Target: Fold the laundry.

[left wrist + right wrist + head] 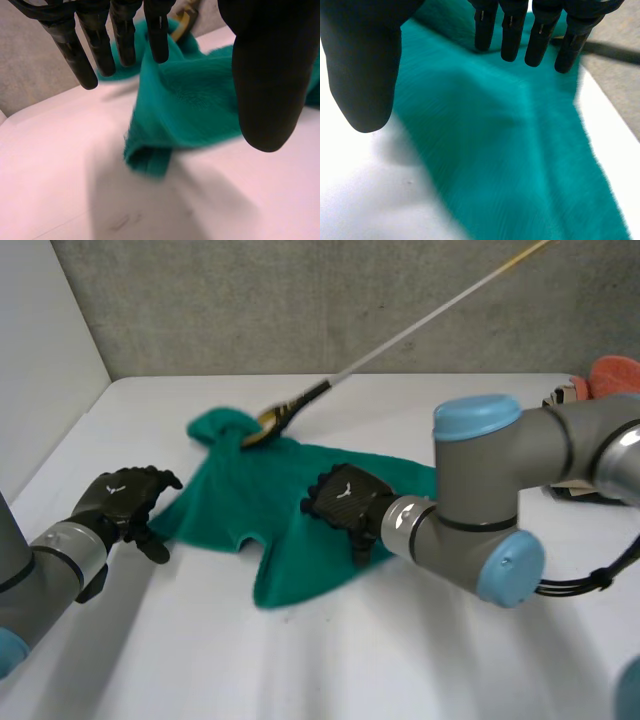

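Fuzzy green cloth (250, 495) (crumpled); left hand (122, 502) beside, right hand (345, 500) above; both splayed.

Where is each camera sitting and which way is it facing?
Head view: between and behind the arms, looking down at the white table and green cloth; both arms show, the left hand beside the cloth, the right hand over it.
Left wrist view: on the left wrist, looking along the palm at the cloth's edge; its fingers and thumb show.
Right wrist view: on the right wrist, looking along the palm across the cloth; its fingers and thumb show.
All three share the cloth on the table.
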{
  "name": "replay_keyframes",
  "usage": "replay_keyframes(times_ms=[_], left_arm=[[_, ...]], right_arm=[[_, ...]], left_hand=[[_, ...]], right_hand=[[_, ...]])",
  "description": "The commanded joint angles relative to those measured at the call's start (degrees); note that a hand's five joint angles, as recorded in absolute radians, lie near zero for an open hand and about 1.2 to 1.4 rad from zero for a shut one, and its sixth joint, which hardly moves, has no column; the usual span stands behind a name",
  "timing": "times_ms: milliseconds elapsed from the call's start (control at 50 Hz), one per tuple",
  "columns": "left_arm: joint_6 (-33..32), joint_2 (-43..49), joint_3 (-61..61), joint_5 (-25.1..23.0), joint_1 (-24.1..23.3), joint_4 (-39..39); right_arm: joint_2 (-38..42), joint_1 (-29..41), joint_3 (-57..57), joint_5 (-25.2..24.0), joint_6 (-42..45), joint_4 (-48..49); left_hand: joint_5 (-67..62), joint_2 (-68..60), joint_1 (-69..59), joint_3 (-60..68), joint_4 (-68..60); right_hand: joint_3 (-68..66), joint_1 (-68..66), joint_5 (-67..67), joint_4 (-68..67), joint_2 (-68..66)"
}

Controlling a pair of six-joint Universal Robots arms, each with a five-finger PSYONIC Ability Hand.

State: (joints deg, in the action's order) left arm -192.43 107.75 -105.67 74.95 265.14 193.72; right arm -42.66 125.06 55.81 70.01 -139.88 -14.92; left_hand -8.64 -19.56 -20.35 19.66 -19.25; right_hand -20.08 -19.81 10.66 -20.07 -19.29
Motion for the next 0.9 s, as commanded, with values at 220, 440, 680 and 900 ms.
replay_keyframes(times_ms=[220,440,680,900], left_arm=[[-18.1,8.6,5.6,-7.0,2.3,3.7],[-8.3,-2.8,3.0,-6.9,2.2,4.8],[-4.4,-10.8,-1.7,-6.9,4.0,4.5],[-5.0,-12.9,-2.2,-7.6,5.9,5.4]], right_arm=[[-3.3,1.1,-0.8,4.9,-7.3,9.2],[-16.5,0.1,10.1,7.5,-13.3,12.5],[-26.9,-7.2,23.9,13.6,-13.4,12.3],[-27.2,-9.0,26.2,13.1,-14.2,12.6]], left_hand=[[-25.9,-25.0,-24.2,24.9,-25.3],[-7.4,-6.5,-5.7,6.4,-6.8],[-5.0,-4.1,-3.3,4.0,-4.4],[-2.4,-1.4,-0.6,1.3,-1.7]], right_hand=[[-40.7,-41.0,40.1,-40.7,-41.5],[-9.2,-9.4,8.6,-9.2,-10.0],[-9.9,-10.1,9.3,-9.9,-10.6],[-6.2,-6.4,5.6,-6.2,-6.9]])
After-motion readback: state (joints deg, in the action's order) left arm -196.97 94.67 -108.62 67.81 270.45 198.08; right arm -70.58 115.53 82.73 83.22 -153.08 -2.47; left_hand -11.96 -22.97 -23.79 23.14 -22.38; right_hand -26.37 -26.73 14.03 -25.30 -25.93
